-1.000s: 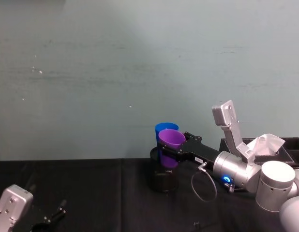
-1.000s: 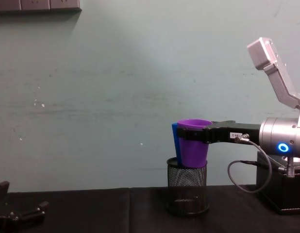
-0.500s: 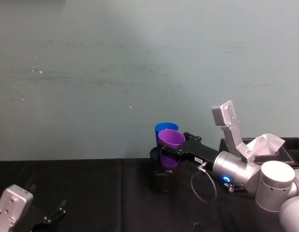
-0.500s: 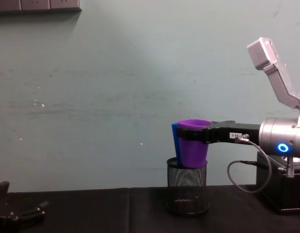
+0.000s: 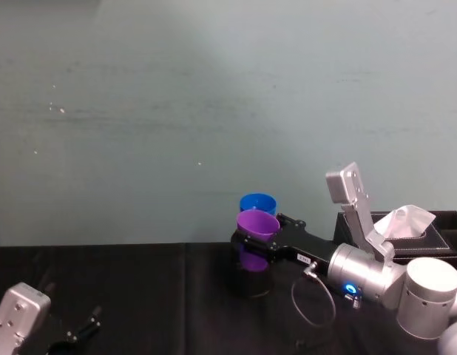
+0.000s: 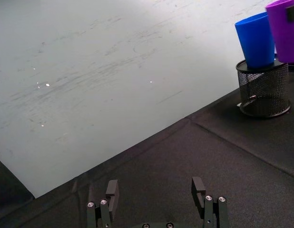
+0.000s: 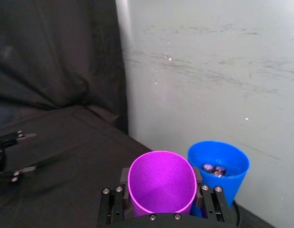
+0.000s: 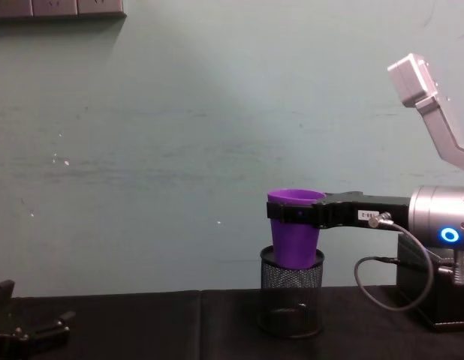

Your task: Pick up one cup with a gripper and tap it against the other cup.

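Observation:
My right gripper [image 8: 296, 215] is shut on the purple cup [image 8: 294, 234], clamping it just below the rim. The cup is upright and its base is in front of the black mesh pen holder [image 8: 290, 301]. In the right wrist view the purple cup [image 7: 161, 183] sits between the fingers [image 7: 113, 205], with the blue cup [image 7: 219, 171] right beside it; I cannot tell if the rims touch. The blue cup [image 6: 255, 40] stands on the mesh holder [image 6: 262, 90] and holds small items. From the head, the blue cup [image 5: 258, 202] is just behind the purple one [image 5: 256, 223]. My left gripper [image 6: 155, 190] is open, parked low at the near left.
A black tissue box [image 5: 406, 222] with white tissue stands to the right of the cups, behind my right arm. A loop of cable [image 8: 386, 281] hangs under the right wrist. The black cloth [image 6: 185, 156] covers the table, with a pale wall behind.
My right gripper has dropped lower with the purple cup, whose base now hangs in front of the mesh holder. The blue cup has shifted slightly; the left arm has not moved.

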Robot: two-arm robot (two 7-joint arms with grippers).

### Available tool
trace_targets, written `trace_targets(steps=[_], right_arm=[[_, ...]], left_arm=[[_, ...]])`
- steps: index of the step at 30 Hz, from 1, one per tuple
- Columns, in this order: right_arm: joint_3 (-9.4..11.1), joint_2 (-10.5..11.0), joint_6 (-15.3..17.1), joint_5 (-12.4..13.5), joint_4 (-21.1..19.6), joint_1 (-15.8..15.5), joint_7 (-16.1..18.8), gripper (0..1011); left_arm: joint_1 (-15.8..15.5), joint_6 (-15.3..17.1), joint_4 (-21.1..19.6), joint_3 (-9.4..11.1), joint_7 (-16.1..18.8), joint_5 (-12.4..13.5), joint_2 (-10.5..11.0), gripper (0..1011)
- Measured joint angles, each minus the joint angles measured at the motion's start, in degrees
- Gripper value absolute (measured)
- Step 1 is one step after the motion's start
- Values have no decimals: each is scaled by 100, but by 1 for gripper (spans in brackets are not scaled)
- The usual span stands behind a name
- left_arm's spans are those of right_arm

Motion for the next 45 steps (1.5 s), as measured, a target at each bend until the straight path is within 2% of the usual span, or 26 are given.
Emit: trace_targets(steps=[9,21,34,45], right_arm=[[2,351,299,234,-1046,-604,-118,735],[-43,806,372,426,-1986,-1282,-269,735],[-194,1111,84,475,-2316,-1733,-276,735],[-397,1212,-133,227,-2225,-1899,-256,735]], left_arm=[[0,0,0,0,0,0,0,1000],[0,0,0,0,0,0,0,1000],[0,0,0,0,0,0,0,1000],[0,0,0,0,0,0,0,1000]])
